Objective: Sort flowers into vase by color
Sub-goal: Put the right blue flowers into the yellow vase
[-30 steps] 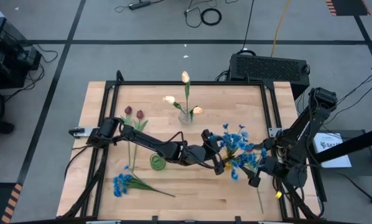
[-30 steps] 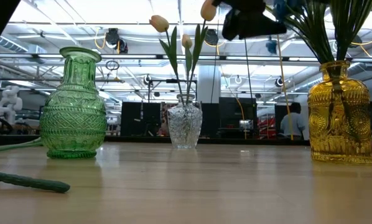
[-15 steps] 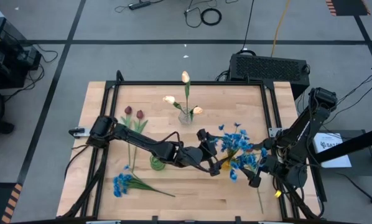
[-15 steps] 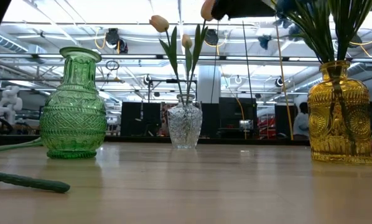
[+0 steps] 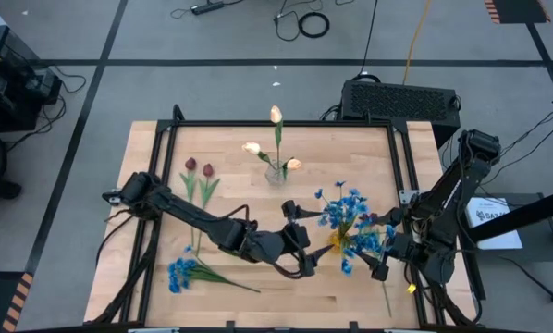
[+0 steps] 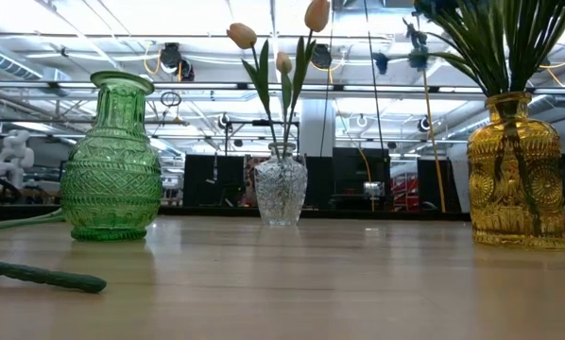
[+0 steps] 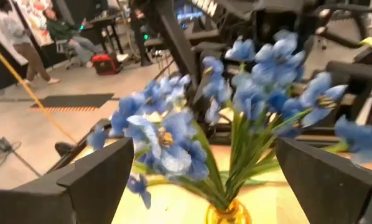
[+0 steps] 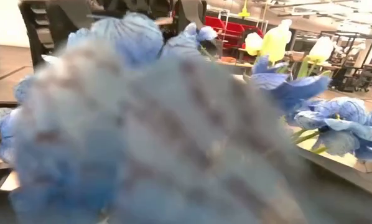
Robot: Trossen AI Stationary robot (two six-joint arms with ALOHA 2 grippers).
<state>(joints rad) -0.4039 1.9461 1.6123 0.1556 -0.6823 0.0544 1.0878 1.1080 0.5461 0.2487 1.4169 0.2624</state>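
Both tools gape empty; only overhead shows loose blue flowers (image 5: 182, 272) lying.

My light wooden tabletop (image 5: 350, 139), framed in black rails, carries three vases: a clear cut-glass vase (image 5: 276, 173) at twelve o'clock, an amber patterned glass vase (image 5: 337, 242) toward four, a green patterned glass vase (image 6: 111, 159) near seven. Two dark red tulips (image 5: 199, 168) lie flat at ten; a blue flower spray (image 5: 183, 272) lies at eight.
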